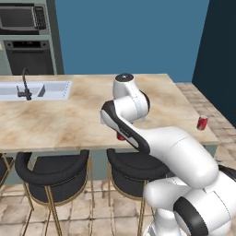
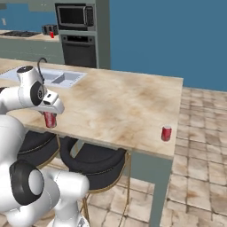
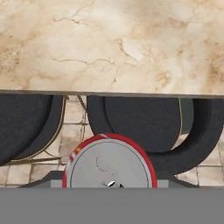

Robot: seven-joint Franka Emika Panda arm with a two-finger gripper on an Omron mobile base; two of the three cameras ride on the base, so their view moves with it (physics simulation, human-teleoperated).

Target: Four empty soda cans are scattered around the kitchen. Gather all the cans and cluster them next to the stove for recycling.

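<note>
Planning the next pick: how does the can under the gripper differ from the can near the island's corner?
The can in the gripper is clamped and hangs at the island's front edge above the stools; the corner can stands free on the island counter, untouched. Both are upright red cans.

The desk (image 1: pixel 69 120) is a long island with a beige marble top veined in darker tan. A pale sink (image 1: pixel 34 90) with two basins is set into its far left part in the left base view, and a dark curved tap (image 1: pixel 25 85) stands at the basin's near edge. One red soda can (image 1: pixel 202 122) stands upright on the top near the right-hand corner, close to the near edge. Black round stools (image 1: pixel 53 173) with thin brass legs stand on the tan tiled floor (image 2: pixel 199 177), tucked against the near side under the overhang.
</note>
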